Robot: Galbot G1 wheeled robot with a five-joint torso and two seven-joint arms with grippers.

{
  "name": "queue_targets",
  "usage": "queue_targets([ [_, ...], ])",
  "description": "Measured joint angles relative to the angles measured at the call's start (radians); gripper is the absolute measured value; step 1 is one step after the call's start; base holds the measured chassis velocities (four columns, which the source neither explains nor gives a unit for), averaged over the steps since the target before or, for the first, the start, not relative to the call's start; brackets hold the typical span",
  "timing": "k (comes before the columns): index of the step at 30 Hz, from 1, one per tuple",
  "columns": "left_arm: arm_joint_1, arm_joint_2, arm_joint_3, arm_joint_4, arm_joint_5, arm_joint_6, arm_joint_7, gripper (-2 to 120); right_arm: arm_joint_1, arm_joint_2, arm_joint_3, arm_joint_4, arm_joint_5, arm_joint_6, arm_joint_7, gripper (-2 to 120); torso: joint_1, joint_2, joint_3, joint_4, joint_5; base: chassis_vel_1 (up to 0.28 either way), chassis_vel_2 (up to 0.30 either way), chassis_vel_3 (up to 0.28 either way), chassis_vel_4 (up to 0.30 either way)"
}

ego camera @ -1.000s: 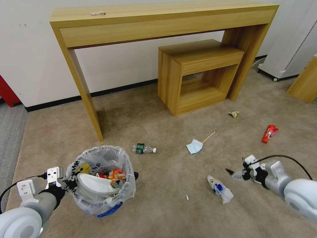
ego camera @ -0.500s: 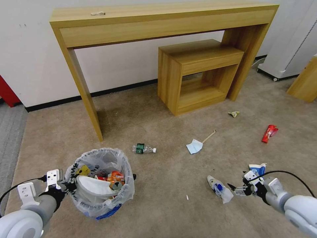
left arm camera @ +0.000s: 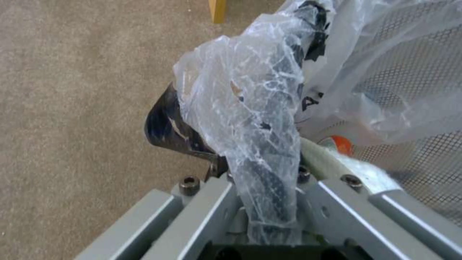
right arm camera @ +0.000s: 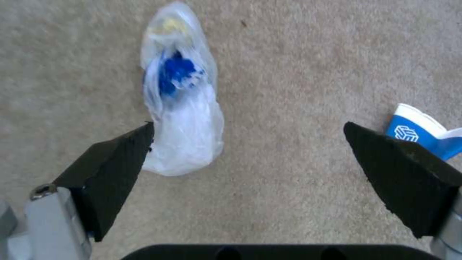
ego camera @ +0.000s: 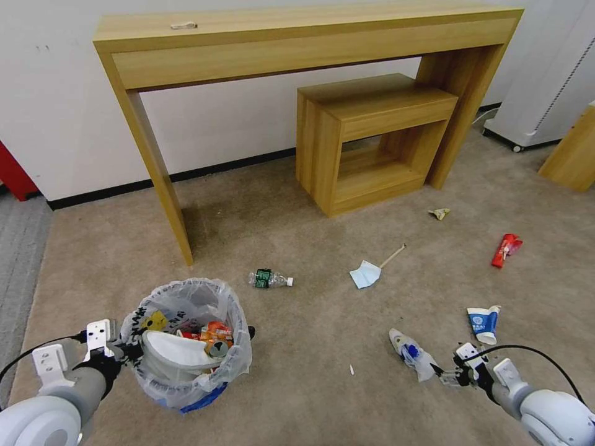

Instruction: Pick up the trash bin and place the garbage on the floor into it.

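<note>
On my far left I see a strip of grey carpet point(ego camera: 18, 248) and a red edge point(ego camera: 11, 173) against the white wall point(ego camera: 56, 105); everything else sits on the beige floor point(ego camera: 297, 334), with a black skirting along the wall. My left gripper point(ego camera: 127, 350) is low at the near left, clamped on the rim of the bin point(ego camera: 186, 371); in the left wrist view its jaws pinch the bagged rim point(left arm camera: 269, 144). The bin hangs at the gripper, with a white slipper point(ego camera: 176, 353) and an orange can point(ego camera: 217, 337) inside the liner. Behind it stands a tall wooden console point(ego camera: 297, 43) against the wall, a lower wooden stool point(ego camera: 372, 136) tucked under its right half. On the floor, a bottle point(ego camera: 270, 279) lies near the bin, then a blue mask point(ego camera: 364, 274) touching a stick point(ego camera: 393, 256). Nearer me lies a clear wrapper point(ego camera: 411, 354) with blue inside. My right gripper point(ego camera: 447, 375) hovers just beside it, jaws wide; in the right wrist view the wrapper point(right arm camera: 180, 104) lies by one finger point(right arm camera: 110, 169). A paper cup point(ego camera: 483, 323) lies beside it, a red packet point(ego camera: 506, 249) and a small scrap point(ego camera: 439, 214) farther off. At the right edge stand a white unit point(ego camera: 545, 80) and another wooden piece point(ego camera: 573, 155).
</note>
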Motion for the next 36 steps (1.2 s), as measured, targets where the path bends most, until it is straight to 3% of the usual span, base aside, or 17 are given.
queue_targets([
  [7, 0.009, -0.014, 0.002, -0.009, 0.009, -0.003, 0.001, 1, 0.104, 0.072, -0.083, -0.124, -0.034, 0.047, 0.003, 100, 0.000, 0.000, 0.000, 0.0000, 0.0003, 0.000, 0.000, 0.000, 0.000],
  [13, 0.021, -0.030, 0.002, -0.024, 0.019, -0.004, 0.005, 1, 0.285, 0.196, -0.179, -0.295, -0.078, 0.111, 0.016, 100, 0.000, 0.000, 0.000, 0.0003, -0.0003, 0.000, 0.000, 0.000, 0.000],
  [36, 0.054, -0.060, 0.003, -0.070, 0.034, -0.007, 0.010, 1, 0.314, 0.291, -0.209, -0.428, -0.149, 0.200, 0.002, 95, 0.000, 0.000, 0.000, 0.0001, 0.0001, 0.000, 0.000, 0.000, 0.000],
])
